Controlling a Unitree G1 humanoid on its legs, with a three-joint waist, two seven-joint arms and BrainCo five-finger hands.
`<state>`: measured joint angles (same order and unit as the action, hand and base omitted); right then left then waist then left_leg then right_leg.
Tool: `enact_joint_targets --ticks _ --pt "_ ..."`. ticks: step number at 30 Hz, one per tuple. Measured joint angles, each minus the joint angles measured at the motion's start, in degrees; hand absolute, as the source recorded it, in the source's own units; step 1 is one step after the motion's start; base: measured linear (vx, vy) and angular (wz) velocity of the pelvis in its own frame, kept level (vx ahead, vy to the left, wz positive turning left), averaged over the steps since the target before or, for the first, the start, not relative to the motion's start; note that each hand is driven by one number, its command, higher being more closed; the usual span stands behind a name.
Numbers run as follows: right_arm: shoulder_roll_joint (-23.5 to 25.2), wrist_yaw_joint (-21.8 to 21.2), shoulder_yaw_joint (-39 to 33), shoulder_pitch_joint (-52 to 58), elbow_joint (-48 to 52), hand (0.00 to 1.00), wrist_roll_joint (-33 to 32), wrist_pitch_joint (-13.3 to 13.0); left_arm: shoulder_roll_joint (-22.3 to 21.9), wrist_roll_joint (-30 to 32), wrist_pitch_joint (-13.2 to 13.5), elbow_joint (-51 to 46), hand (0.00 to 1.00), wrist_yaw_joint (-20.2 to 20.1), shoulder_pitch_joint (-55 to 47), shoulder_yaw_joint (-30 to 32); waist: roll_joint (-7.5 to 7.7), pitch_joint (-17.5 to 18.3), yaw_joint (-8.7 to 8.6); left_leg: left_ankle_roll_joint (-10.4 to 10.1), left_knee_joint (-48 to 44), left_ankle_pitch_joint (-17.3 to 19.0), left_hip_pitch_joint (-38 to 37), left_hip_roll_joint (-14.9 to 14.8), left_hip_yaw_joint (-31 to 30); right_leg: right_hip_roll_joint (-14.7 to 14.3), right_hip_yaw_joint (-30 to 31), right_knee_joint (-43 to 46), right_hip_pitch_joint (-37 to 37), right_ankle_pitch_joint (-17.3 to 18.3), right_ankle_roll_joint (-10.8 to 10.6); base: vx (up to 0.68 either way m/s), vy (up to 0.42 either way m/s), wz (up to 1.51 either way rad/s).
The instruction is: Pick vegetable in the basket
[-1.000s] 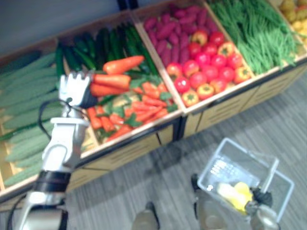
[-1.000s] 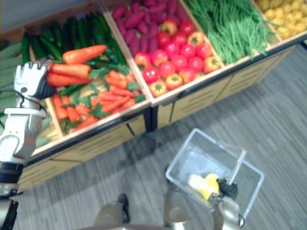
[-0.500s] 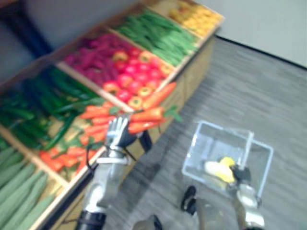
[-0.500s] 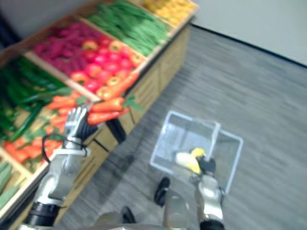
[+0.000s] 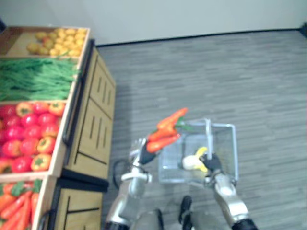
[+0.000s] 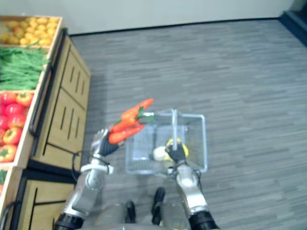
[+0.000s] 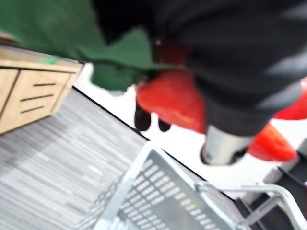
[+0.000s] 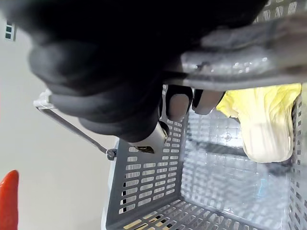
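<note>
In the eye views we see the left hand (image 5: 140,154) up beside the basket (image 5: 220,125), its fingers curled round a bunch of carrots (image 5: 165,132). The carrots slant upward above the basket's left rim and are not inside it. The right hand (image 5: 212,164) is closed round the upright handle (image 5: 207,136) and carries the basket by it. A yellow vegetable (image 5: 195,162) lies in the basket, just beside the right hand. The stand (image 5: 93,120) is at the left, apart from the basket, its bins full of produce.

The left wrist view adds close detail. We see green leaves (image 7: 120,62) at the carrots' ends and the red roots held under the hand's dark cover. The basket's perforated wall is below them, not touching.

The right wrist view shows what the eye views leave unclear. The fingers (image 8: 178,103) wrap over the handle, and the yellow vegetable lies against one slotted wall. A carrot tip is outside the basket.
</note>
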<state>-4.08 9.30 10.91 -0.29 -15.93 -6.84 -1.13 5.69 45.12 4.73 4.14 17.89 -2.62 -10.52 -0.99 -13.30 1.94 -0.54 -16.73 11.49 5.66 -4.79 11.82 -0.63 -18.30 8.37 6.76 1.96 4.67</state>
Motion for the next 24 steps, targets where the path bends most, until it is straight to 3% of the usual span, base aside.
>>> enact_joint_targets --ticks 1,3,5,6,11,15,16,20,24 --pt "0.19 -0.02 0.87 0.00 0.21 1.00 0.00 -0.01 0.31 0.00 -0.08 0.30 1.00 0.10 0.04 -0.62 1.30 0.17 0.03 0.00 0.80 0.01 -0.94 0.40 1.24 1.24 1.04 4.34 1.95 2.12 -0.56 0.05 0.055 -0.39" --pt "0.23 -0.19 0.94 0.01 1.84 1.00 -0.02 0.00 0.47 0.02 -0.27 2.37 1.00 0.10 1.92 -2.51 2.37 0.16 -0.43 0.95 2.05 -0.83 -0.86 1.99 1.34 3.50 1.33 9.31 4.92 3.62 -1.31 0.03 0.085 -0.04" --pt "0.23 -0.45 1.34 -0.05 3.32 1.00 -0.02 0.00 0.82 0.04 -0.90 4.48 1.00 0.12 3.57 -4.55 2.54 0.22 -0.50 1.77 4.66 -2.73 -1.17 3.57 1.45 4.78 1.76 9.76 5.96 3.56 -1.32 0.02 0.106 0.09" --pt "0.24 -0.45 2.00 -0.18 4.31 1.00 -0.25 0.00 0.78 0.02 -1.54 4.67 1.00 0.15 4.08 -5.30 2.45 0.26 -0.71 1.83 6.22 -3.74 -1.28 4.05 1.32 4.88 1.79 8.08 5.77 2.76 -2.38 0.01 0.084 0.10" --pt "0.58 -2.26 6.67 -0.31 6.91 1.00 -2.24 -0.12 0.81 0.04 -2.26 6.40 1.00 0.49 5.27 -6.66 2.55 0.44 -0.33 2.07 10.38 -4.99 -3.12 3.99 1.66 2.53 2.45 -4.15 0.39 -3.88 -3.13 -0.02 0.087 -0.06" --pt "0.82 -3.39 8.58 -0.41 8.32 1.00 -3.35 -0.15 0.71 0.15 -2.40 9.83 1.00 0.80 5.62 -7.95 2.61 0.48 -0.15 2.57 11.47 -5.68 -3.28 4.60 1.70 2.41 2.56 -7.98 -1.03 -5.99 -3.61 -0.01 0.078 0.00" --pt "0.81 -3.65 9.08 -0.41 8.33 1.00 -3.41 -0.15 0.75 0.14 -2.45 11.05 0.00 0.93 5.63 -8.01 2.66 0.51 -0.14 2.60 11.76 -5.90 -3.72 4.82 1.70 2.42 2.61 -8.62 -1.47 -6.35 -3.48 0.03 0.063 0.02" --pt "0.71 -4.42 9.88 -0.38 8.33 1.00 -5.30 -0.14 0.79 0.17 -2.88 15.21 0.00 0.67 7.71 -8.97 2.70 0.64 -0.16 2.61 12.33 -6.13 -3.99 5.26 1.61 2.41 2.64 -10.71 -2.37 -7.50 -3.41 0.03 0.055 0.00" --pt "0.71 -4.59 9.90 -0.04 8.54 1.00 -6.71 -0.14 0.59 1.24 -2.92 20.16 0.00 -0.81 9.73 -13.78 2.72 0.66 -0.39 2.65 12.87 -6.28 -4.46 5.77 1.60 2.43 2.77 -13.60 -3.93 -9.01 -3.52 0.03 0.050 0.00"
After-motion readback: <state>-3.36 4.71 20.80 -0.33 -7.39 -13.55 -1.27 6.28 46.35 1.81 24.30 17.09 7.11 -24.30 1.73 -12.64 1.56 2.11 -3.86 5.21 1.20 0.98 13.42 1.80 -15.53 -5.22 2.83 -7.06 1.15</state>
